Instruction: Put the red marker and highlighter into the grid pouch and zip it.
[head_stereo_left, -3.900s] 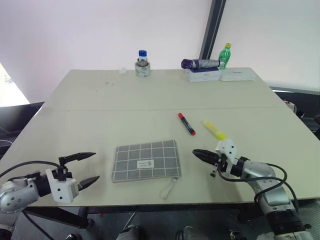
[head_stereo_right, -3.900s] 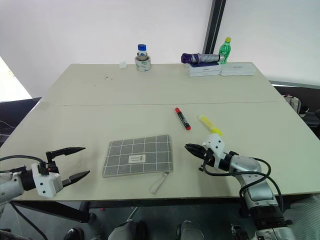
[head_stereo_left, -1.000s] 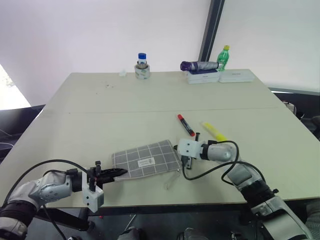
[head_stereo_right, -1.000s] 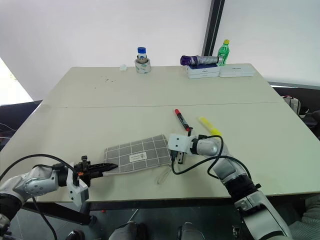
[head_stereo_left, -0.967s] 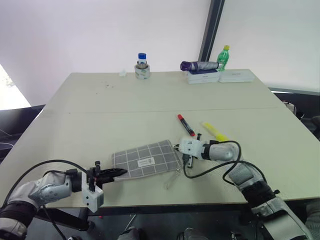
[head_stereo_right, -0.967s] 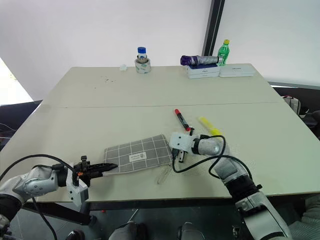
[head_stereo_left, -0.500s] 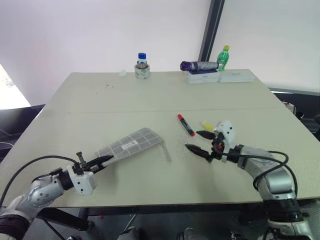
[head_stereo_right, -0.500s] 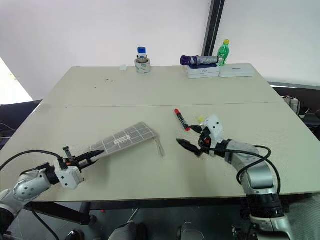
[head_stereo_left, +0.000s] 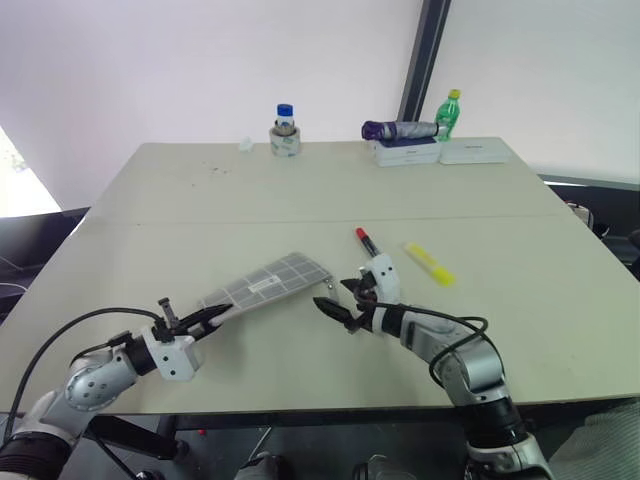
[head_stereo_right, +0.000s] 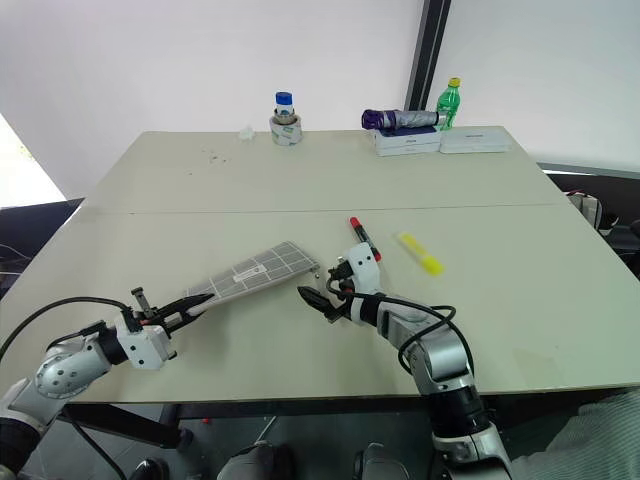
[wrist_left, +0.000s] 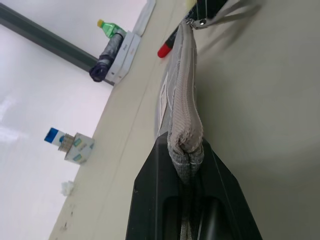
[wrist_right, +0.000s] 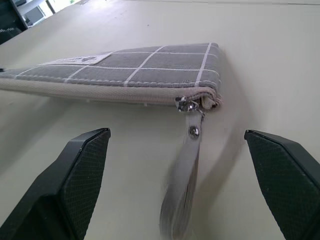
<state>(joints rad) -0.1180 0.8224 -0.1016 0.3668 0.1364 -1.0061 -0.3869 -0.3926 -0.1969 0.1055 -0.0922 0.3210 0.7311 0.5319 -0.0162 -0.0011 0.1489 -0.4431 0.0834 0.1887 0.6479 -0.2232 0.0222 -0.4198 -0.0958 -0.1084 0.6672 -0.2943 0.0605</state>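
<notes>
The grid pouch (head_stereo_left: 265, 285) is grey with a white grid and hangs tilted just above the table. My left gripper (head_stereo_left: 205, 318) is shut on its near-left end; the left wrist view shows the fabric edge (wrist_left: 183, 100) pinched between the fingers. The pouch's zip pull (wrist_right: 192, 134) dangles at the far right end, between my right gripper's open fingers (wrist_right: 82, 167). My right gripper (head_stereo_left: 345, 300) sits just right of that end, touching nothing. The red marker (head_stereo_left: 366, 238) lies on the table behind it. The yellow highlighter (head_stereo_left: 428, 263) lies further right.
At the table's (head_stereo_left: 200, 200) far edge stand a blue-capped jar on a tape roll (head_stereo_left: 285, 130), a purple folded umbrella (head_stereo_left: 398, 129) on white boxes, and a green bottle (head_stereo_left: 452, 108). A black post (head_stereo_left: 420, 55) rises behind them.
My left gripper has lifted the pouch's end off the table, tilting it. My right gripper let go at the zip end, opened, swung right, then came back left to that end.
</notes>
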